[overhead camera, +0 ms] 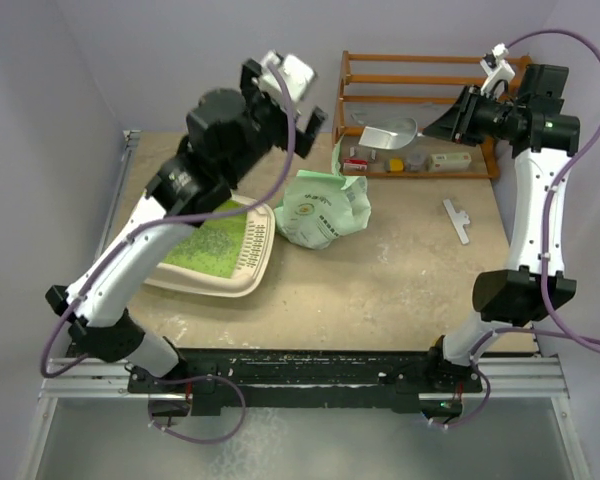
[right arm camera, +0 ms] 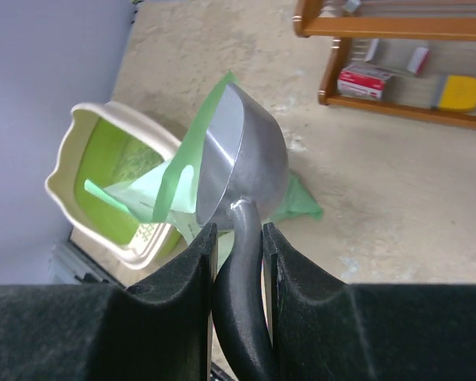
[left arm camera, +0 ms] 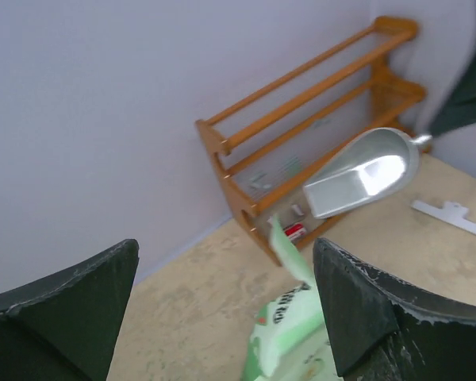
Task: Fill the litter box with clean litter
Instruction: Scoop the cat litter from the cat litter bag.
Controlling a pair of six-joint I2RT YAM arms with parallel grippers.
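Observation:
The cream litter box [overhead camera: 248, 283] with its green inside sits on the table at the left. A patch of pale clean litter [overhead camera: 216, 238] lies in it, also seen in the right wrist view as clean litter [right arm camera: 132, 162] inside the litter box [right arm camera: 64, 184]. My left gripper [overhead camera: 298, 108] hangs open and empty high above the back of the table, over the light green bag [overhead camera: 325, 210]; its dark fingers [left arm camera: 371, 308] stand wide apart above the bag [left arm camera: 289, 337]. My right gripper [right arm camera: 238, 266] is shut on the dark handle of the metal scoop [right arm camera: 244, 155], held in the air at the back right as scoop [overhead camera: 390, 133].
A wooden rack [overhead camera: 420, 85] with small items on its lower shelf stands against the back wall, right behind the scoop. A white clip [overhead camera: 458, 220] lies on the table at the right. The bag stands between the litter box and the rack.

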